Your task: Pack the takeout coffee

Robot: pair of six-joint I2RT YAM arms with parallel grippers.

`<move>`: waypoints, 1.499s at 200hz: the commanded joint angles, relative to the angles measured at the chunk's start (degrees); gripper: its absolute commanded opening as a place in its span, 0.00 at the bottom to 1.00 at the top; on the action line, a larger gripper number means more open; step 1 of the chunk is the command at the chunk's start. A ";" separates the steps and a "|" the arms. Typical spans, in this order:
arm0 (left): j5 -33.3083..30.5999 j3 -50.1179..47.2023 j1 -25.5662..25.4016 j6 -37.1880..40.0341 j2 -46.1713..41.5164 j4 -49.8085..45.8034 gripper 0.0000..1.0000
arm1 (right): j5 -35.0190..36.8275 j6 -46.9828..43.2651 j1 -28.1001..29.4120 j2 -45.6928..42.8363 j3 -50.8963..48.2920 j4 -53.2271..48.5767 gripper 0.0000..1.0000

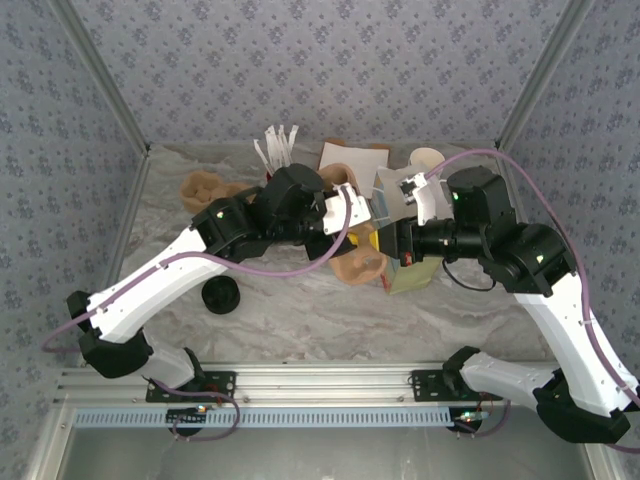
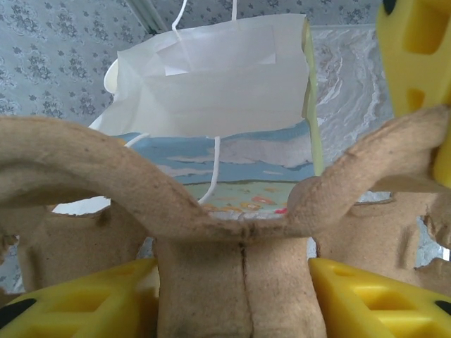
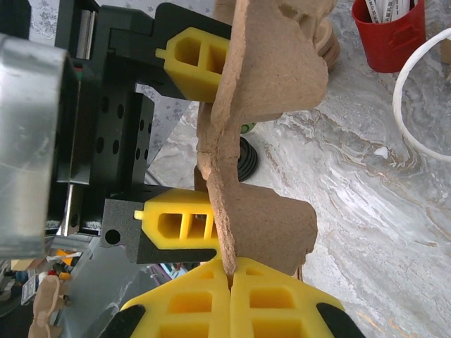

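Observation:
A brown pulp cup carrier (image 1: 360, 262) hangs above the table's middle, held from one side. My left gripper (image 2: 232, 282) is part open around its centre post (image 2: 239, 282), one yellow finger (image 2: 380, 296) on each side. My right gripper (image 3: 229, 278) is shut on the carrier's thin edge (image 3: 225, 211). The paper cup (image 1: 425, 157) stands at the back right, showing its pale rim (image 3: 405, 91). Its black lid (image 1: 220, 296) lies on the table at the left, also seen past the carrier (image 3: 246, 158). The white-and-yellow paper bag (image 2: 218, 77) stands open just beyond the carrier.
The red holder (image 3: 391, 32) of white sticks (image 1: 275, 145) stands at the back centre. A second pulp carrier (image 1: 205, 190) lies at the back left. The bag (image 1: 410, 270) sits under my right wrist. Patterned walls close in the back and both sides.

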 commanded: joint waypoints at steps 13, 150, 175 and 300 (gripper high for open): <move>-0.70 0.66 -0.49 0.13 0.24 -0.95 0.53 | 0.80 0.51 0.66 -0.11 0.54 1.56 0.00; -4.12 -0.67 -0.50 -3.10 -1.36 1.07 0.44 | 10.36 -1.62 -2.22 -5.33 2.12 -1.31 0.38; -4.86 -0.94 -0.40 -4.03 -2.07 1.47 0.44 | 17.37 -1.89 -8.61 -6.36 2.41 -3.30 0.38; -3.11 1.16 2.96 -9.64 -3.76 -1.24 0.44 | 3.01 -1.01 -45.24 4.05 -12.97 9.33 0.60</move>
